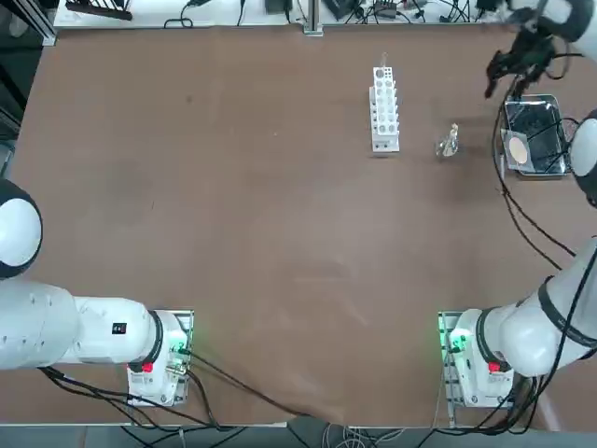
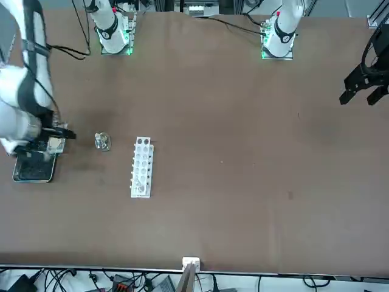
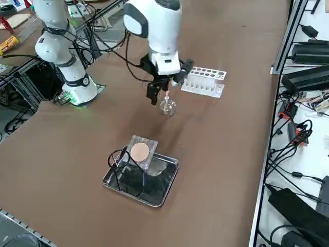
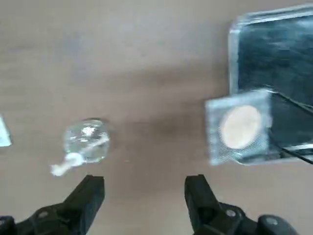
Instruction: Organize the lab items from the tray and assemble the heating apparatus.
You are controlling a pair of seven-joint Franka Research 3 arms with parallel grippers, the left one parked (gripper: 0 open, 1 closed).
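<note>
Glass burner (image 4: 85, 142) stands on the table – well below and off to one side of the open, empty right pincer (image 4: 144, 188).

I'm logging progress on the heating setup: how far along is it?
Done: the glass burner stands on the table between tray and test-tube rack. In hand: nothing; the right gripper hangs open above the table. Left: the mesh and wire tripod lie in the tray.

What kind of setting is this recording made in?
Likely a robotics lab set up for a chemistry task: a brown table with a test-tube rack, a glass burner and a metal tray; cables line the edges.
</note>
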